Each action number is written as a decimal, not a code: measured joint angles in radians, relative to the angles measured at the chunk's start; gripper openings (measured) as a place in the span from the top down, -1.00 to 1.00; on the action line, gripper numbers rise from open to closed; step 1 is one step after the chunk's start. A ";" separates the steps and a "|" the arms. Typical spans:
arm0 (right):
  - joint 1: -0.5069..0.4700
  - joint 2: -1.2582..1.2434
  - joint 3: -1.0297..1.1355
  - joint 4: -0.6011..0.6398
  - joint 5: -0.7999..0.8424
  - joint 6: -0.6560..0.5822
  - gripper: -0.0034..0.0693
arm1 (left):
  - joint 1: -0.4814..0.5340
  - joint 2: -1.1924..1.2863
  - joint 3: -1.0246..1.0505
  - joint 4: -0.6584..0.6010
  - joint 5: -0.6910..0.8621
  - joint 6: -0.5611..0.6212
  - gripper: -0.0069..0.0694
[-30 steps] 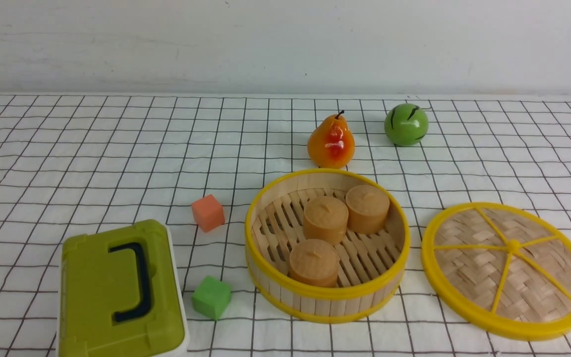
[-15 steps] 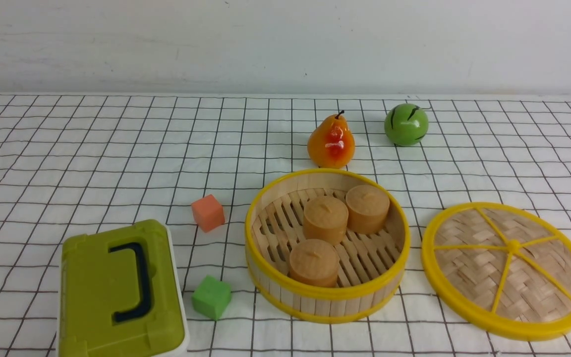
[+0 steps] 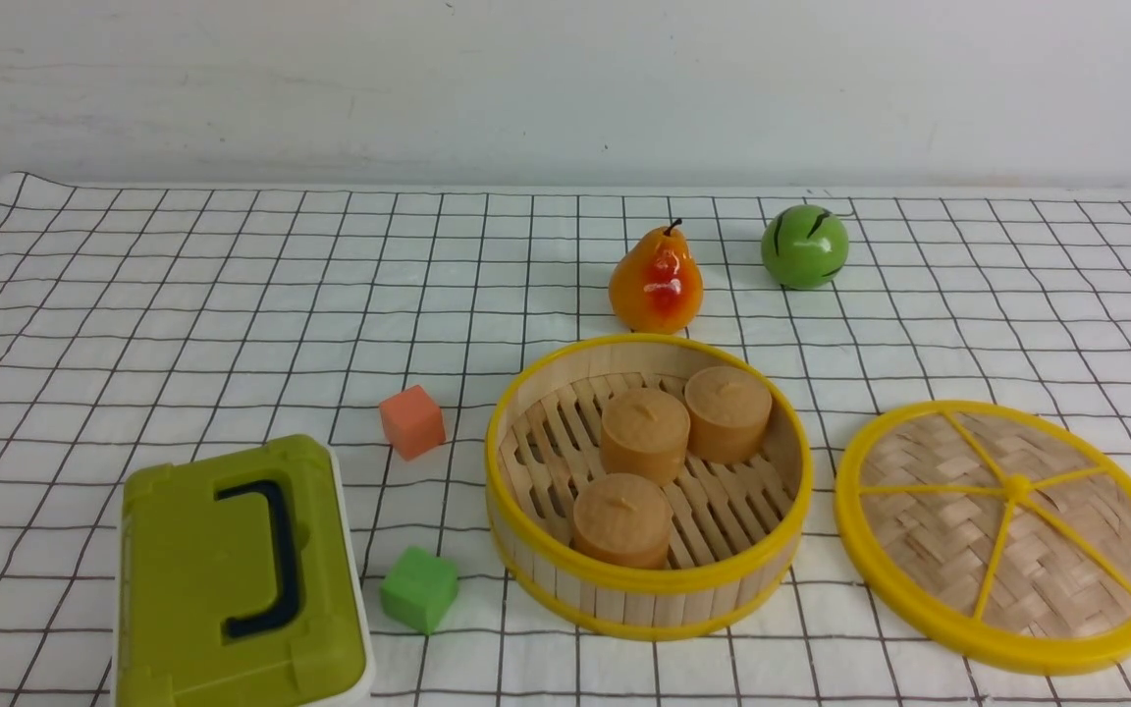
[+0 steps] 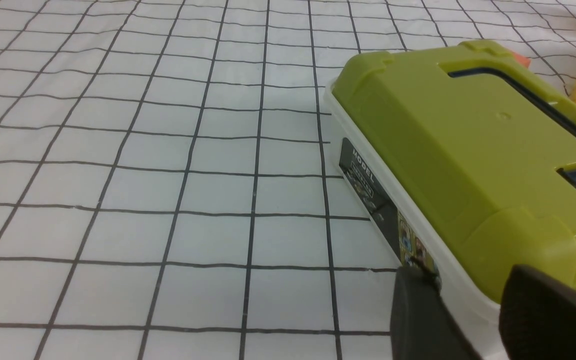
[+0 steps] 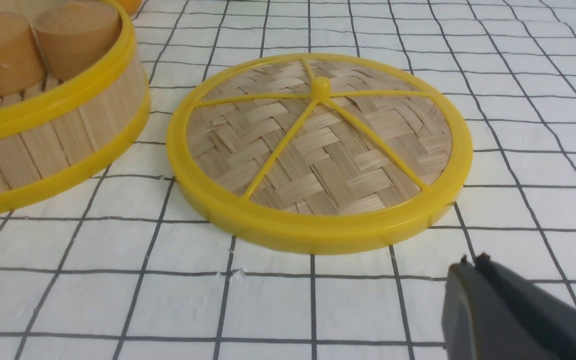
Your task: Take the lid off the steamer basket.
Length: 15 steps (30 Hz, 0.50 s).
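The left pincer (image 4: 460, 282) is parted, the right pincer (image 5: 473, 262) clenched; the lid (image 3: 1007, 535) lies right of the steamer basket (image 3: 649, 486).

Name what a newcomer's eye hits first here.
Probably the open steamer basket, near the middle of the front view, yellow-rimmed with three tan buns inside. Next, its yellow-spoked lid, flat on the gridded cloth to the basket's right. Then the olive-green box with its dark handle, at the near left.

"MODEL" on dark side label (image 4: 368, 182) of green-lidded box (image 4: 468, 150)
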 joint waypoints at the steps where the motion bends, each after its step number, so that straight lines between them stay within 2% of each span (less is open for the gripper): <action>1: 0.000 0.000 0.000 0.000 0.000 0.000 0.92 | 0.000 0.000 0.000 0.000 0.000 0.000 0.19; 15: 0.000 0.000 0.000 0.000 0.000 0.000 0.90 | 0.000 0.000 0.000 0.000 0.000 0.000 0.19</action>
